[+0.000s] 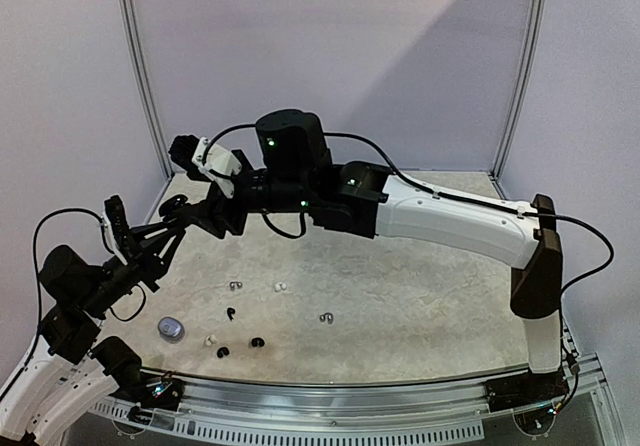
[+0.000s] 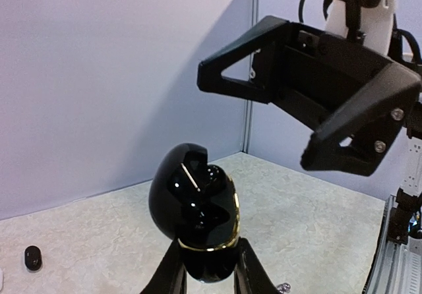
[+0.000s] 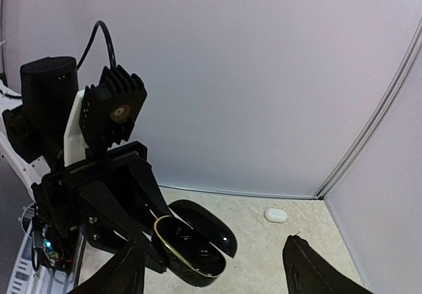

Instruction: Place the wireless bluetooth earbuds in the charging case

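Left gripper point(image 2: 208, 271) sat at the bottom centre of its wrist view, its fingers point(image 2: 173, 277) clamped on the lower half of a black case point(image 2: 198, 208). The case was held upright off the table point(image 1: 430, 286). Its lid was hinged open toward the upper left, and a gold rim ran round the lower half. The inside was glossy and dark, and whether anything lay in it could not be told.

Beyond it, at the upper right of that view, the right gripper point(image 2: 257, 119) hung higher than the case with its jaws wide apart. It gripped nothing and was clear of the case. In the right wrist view those fingers point(image 3: 125, 271) stood well apart along the bottom edge, with the open case just beyond them at lower centre.

In the top view the buds point(image 1: 257, 343) lay loose on the table at lower left, none of them near the case. Two black ones and a tiny white one lay closest to the front edge, and another black one lay just behind. A grey bud point(image 1: 325, 318) lay off to the right. A white one and a grey one lay farther back. A silver case point(image 1: 171, 328) rested left of the front ones. Farthest off, a white case point(image 3: 275, 215) lay near the left wall.
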Robot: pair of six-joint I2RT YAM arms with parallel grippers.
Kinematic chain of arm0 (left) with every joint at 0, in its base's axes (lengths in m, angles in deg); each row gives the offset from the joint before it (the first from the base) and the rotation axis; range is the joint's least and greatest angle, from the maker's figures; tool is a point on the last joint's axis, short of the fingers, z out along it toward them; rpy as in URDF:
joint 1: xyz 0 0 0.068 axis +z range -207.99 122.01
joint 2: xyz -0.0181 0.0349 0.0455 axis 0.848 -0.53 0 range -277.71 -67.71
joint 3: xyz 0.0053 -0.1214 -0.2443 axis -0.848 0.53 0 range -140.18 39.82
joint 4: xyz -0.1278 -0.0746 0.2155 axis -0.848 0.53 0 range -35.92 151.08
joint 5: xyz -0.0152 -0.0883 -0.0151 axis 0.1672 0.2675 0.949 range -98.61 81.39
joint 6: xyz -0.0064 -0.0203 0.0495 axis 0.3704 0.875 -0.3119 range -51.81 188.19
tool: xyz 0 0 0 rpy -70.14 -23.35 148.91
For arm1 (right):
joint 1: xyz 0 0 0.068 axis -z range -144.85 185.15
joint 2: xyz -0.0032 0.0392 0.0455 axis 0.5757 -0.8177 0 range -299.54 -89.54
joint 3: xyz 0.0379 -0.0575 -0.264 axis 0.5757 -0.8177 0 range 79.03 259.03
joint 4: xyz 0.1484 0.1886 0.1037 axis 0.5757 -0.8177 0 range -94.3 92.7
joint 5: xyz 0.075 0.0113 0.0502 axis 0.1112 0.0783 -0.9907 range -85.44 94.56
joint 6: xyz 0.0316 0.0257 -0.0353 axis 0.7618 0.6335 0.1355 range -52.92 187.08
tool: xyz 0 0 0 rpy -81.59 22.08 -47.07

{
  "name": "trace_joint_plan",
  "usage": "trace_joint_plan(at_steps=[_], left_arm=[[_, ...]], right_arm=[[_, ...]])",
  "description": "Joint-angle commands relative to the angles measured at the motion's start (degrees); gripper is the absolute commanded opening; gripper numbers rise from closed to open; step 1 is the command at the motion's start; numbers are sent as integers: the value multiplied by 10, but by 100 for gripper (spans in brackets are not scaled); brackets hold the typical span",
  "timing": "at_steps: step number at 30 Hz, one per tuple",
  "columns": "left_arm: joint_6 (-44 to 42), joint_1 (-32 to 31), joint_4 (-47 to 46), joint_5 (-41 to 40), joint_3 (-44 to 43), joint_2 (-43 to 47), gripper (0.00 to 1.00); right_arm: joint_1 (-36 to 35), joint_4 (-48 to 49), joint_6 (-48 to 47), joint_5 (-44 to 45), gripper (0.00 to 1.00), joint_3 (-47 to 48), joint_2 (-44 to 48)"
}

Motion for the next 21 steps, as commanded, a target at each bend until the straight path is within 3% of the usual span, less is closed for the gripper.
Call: trace_joint_plan(at_steps=[1,8,21], left_arm=[[-18,8,-7,53,0,-5,0],[-35,8,-3,119,-10,-25,0],[-74,8,11,149,-24,-45,0]], right_arm=[[12,-50,26,-18,78,26,14],[11,-74,19,-27,96,30,7],[1,-110,-11,19,94,37,-8]])
